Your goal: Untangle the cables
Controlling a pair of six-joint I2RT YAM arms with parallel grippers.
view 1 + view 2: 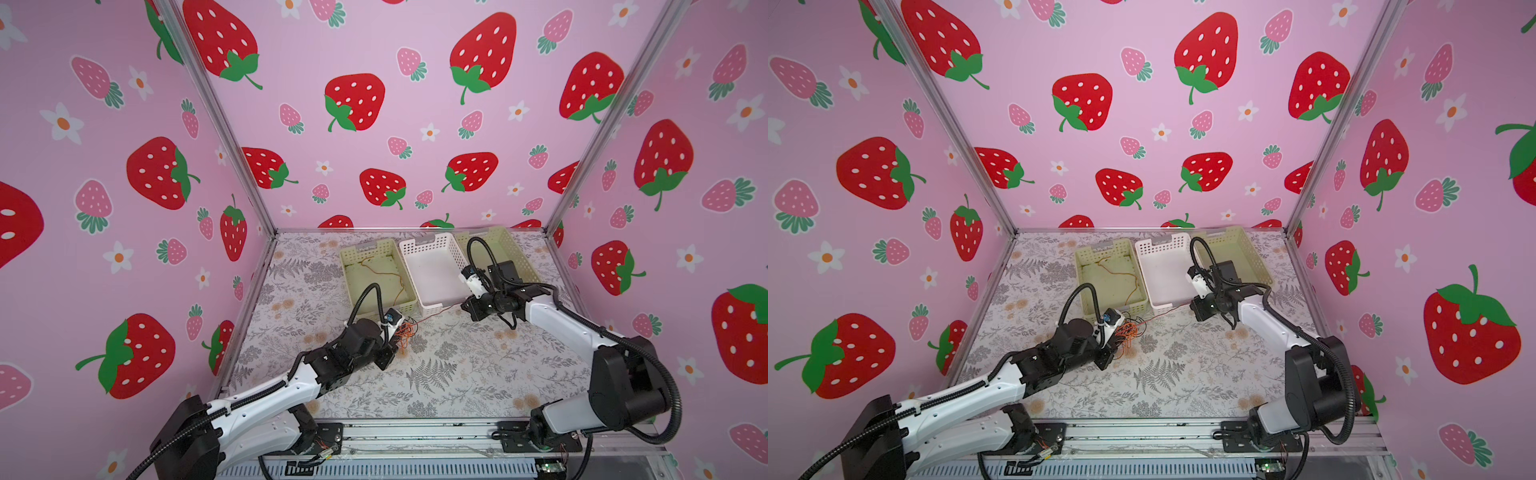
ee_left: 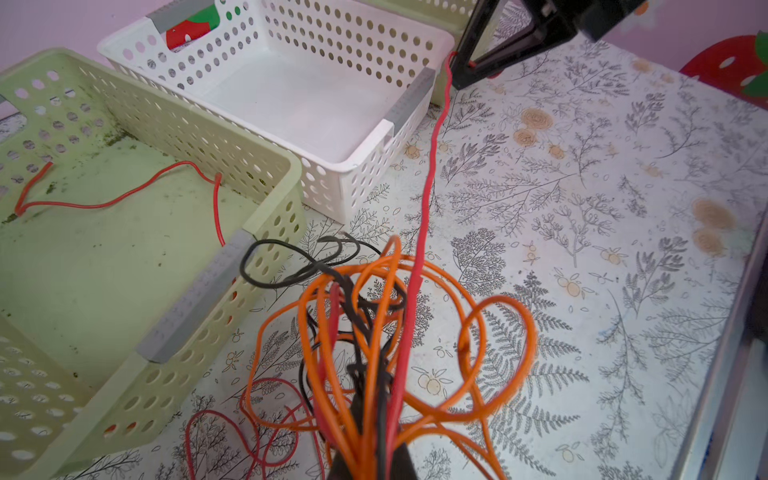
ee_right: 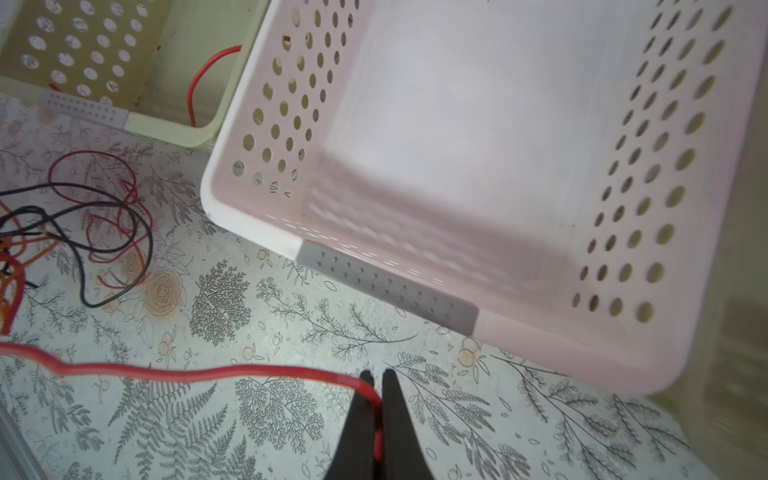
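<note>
so we have one cable (image 2: 83, 205) in the green basket (image 2: 174, 104); beside it left gripper (image 2: 372, 461) pinches the tangle (image 2: 365, 316); right gripper (image 3: 377, 378) clamps a red strand (image 3: 187, 372).

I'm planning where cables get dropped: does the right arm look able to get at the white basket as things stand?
Likely yes. The right claw, shut on the red cable, hangs right beside the white basket, with only bare table between. The cable running back to the tangle might tug.
</note>
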